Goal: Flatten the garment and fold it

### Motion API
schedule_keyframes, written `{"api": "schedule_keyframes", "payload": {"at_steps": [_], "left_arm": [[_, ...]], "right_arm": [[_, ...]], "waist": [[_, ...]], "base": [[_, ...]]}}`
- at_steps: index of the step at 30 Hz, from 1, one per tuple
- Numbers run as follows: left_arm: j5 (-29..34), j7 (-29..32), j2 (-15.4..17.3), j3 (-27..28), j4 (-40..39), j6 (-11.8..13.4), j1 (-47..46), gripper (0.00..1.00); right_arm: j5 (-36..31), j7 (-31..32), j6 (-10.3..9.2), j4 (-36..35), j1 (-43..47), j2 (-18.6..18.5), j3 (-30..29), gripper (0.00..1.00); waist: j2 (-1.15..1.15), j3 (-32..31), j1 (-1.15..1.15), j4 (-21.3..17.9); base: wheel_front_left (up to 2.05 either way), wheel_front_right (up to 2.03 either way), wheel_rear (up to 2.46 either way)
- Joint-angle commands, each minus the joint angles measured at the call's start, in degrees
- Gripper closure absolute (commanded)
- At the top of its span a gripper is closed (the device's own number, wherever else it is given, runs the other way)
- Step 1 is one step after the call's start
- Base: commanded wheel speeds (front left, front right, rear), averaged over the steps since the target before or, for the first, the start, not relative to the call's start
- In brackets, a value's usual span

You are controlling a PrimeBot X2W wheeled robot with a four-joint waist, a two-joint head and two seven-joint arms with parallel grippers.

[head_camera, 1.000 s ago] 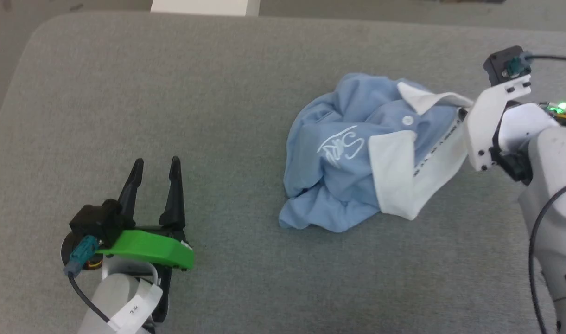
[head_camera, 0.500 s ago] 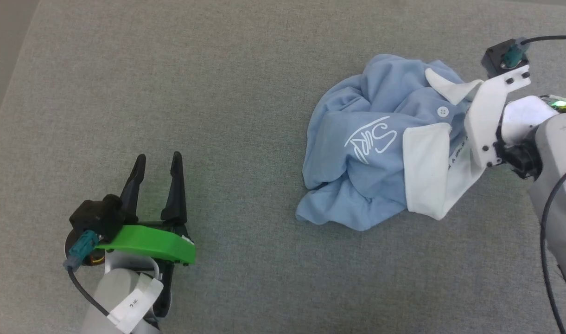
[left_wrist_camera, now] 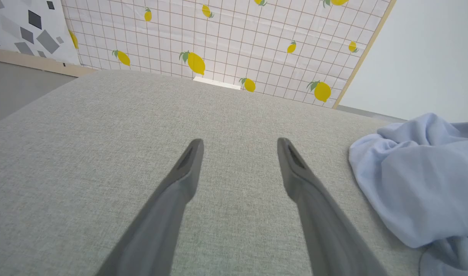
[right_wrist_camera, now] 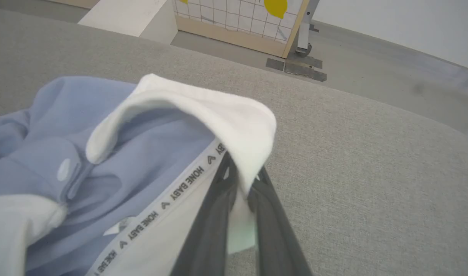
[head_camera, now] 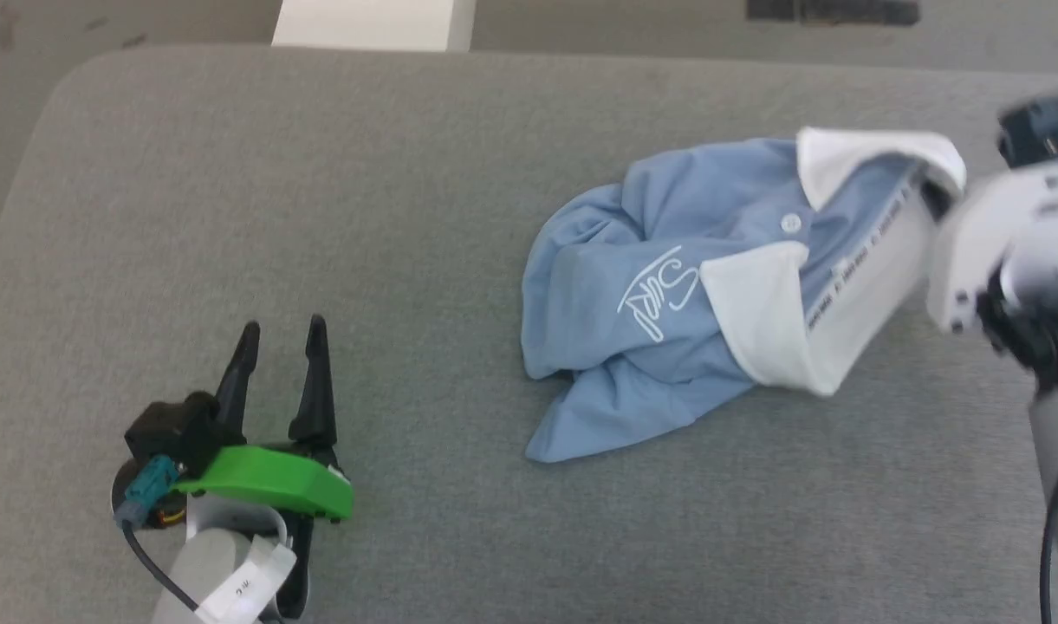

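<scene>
Garment [head_camera: 632, 347]: light blue polo, crumpled in a heap and not yet flattened; it lies just ahead of your right claw and well off to the right of your left claw.
Right claw [right_wrist_camera: 239, 184]: your two dark fingers are clenched on the white collar [right_wrist_camera: 203, 103], whose edge drapes over the fingertips.
Why held there: judging by the task, the collar gives you a firm edge to pull, so the heap can be drawn open before any fold.
Lifted part: the collar stands raised beyond the claw, showing the lettered neck tape [right_wrist_camera: 188, 182] and a white button [right_wrist_camera: 63, 170] further in.
Logo [head_camera: 658, 282]: white cursive, facing up on the chest, on the far side of the collar from the gripping claw.
Left claw [head_camera: 283, 325]: released, fingers spread, holding nothing, low over bare cloth; probably waiting for a second corner.
Surface [head_camera: 321, 173]: wide grey woven pad with rounded corners; it spreads around both claws.
Room: beyond the left claw, a grid-patterned panel printed with yellow lemons [left_wrist_camera: 218, 34] and a pale wall [left_wrist_camera: 429, 50].
Floor [right_wrist_camera: 371, 61]: grey, past the pad's far edge, with a white block [head_camera: 373, 22] beside it.
</scene>
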Motion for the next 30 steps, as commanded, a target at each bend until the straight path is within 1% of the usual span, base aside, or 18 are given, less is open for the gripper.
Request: {"api": "schedule_keyframes", "payload": {"at_steps": [1, 3, 5, 7, 10, 14, 15, 16, 17, 18, 26, 30], "left_arm": [[0.4, -0.2, -0.2, 0.2, 0.3, 0.0, 1.0, 0.0], [0.3, -0.2, -0.3, 0.2, 0.5, 0.0, 1.6, 0.0], [0.3, -0.2, -0.3, 0.0, 0.7, 0.0, 2.1, 0.0], [0.2, -0.2, -0.3, -0.2, 0.9, 0.0, 2.4, 0.0], [-0.1, 0.0, -0.3, -0.7, 1.1, -0.1, 2.6, 0.0], [-0.5, 0.4, -0.3, -1.2, 1.6, -0.2, 2.8, 0.0], [-0.8, 0.5, -0.2, -1.2, 1.9, -0.2, 3.2, 0.0], [-0.9, 0.6, -0.2, -1.1, 2.0, -0.1, 3.4, 0.0], [-1.0, 0.7, -0.1, -1.1, 2.1, -0.1, 3.5, 0.0], [-1.1, 0.8, 0.0, -1.1, 2.1, 0.0, 3.8, 0.0], [-1.6, 1.4, 0.4, -1.2, 1.9, 0.3, 4.7, 0.0], [-1.8, 1.6, 0.4, -1.4, 1.5, 0.6, 5.0, 0.0]], "right_arm": [[-0.4, -0.3, 0.19, -2.2, 4.4, 1.0, -2.3, 1.0], [-0.9, 0.5, 0.19, -5.2, 9.6, 2.1, -5.2, 1.0], [-1.4, 2.0, 0.19, -8.2, 16.1, 4.2, -7.8, 1.0], [-0.9, 3.4, 0.19, -10.6, 22.3, 7.0, -9.7, 1.0], [-0.7, 5.3, 0.19, -12.8, 30.4, 10.6, -10.9, 1.0], [1.0, 7.7, 0.19, -13.2, 37.3, 13.1, -10.3, 1.0], [1.8, 6.7, 0.19, -14.3, 38.8, 13.9, -10.7, 1.0], [1.9, 5.5, 0.19, -15.0, 38.6, 14.0, -11.1, 0.69], [1.9, 4.5, 0.19, -15.6, 38.4, 14.1, -11.3, 0.57], [2.3, 2.7, 0.19, -16.5, 37.8, 14.2, -11.9, 0.0], [7.0, -11.1, 0.19, -24.6, 34.6, 14.6, -15.4, 0.0], [8.1, -17.0, 0.19, -25.4, 33.8, 14.6, -18.0, 0.0]], "waist": [[0.0, -3.9, -0.01, -3.2], [0.0, -4.8, -0.01, -3.6], [0.0, -5.7, -0.01, -3.8], [0.0, -6.2, -0.01, -3.8], [0.0, -6.8, -0.01, -3.6], [0.0, -7.6, -0.01, -3.0], [0.0, -7.9, -0.01, -3.0], [0.0, -8.1, -0.01, -3.1], [0.0, -8.3, -0.01, -3.3], [0.0, -8.5, -0.01, -3.4], [0.0, -10.1, -0.01, -4.1], [0.0, -10.4, -0.01, -4.5]], "base": [[0.0, 0.0, 0.0], [0.0, 0.0, 0.0], [0.0, 0.0, 0.0], [0.0, 0.0, 0.0], [0.0, 0.0, 0.0], [0.0, 0.0, 0.0], [0.0, 0.0, 0.0], [0.0, 0.0, 0.0], [0.0, 0.0, 0.0], [0.0, 0.0, 0.0], [0.0, 0.0, 0.0], [0.0, 0.0, 0.0]]}}
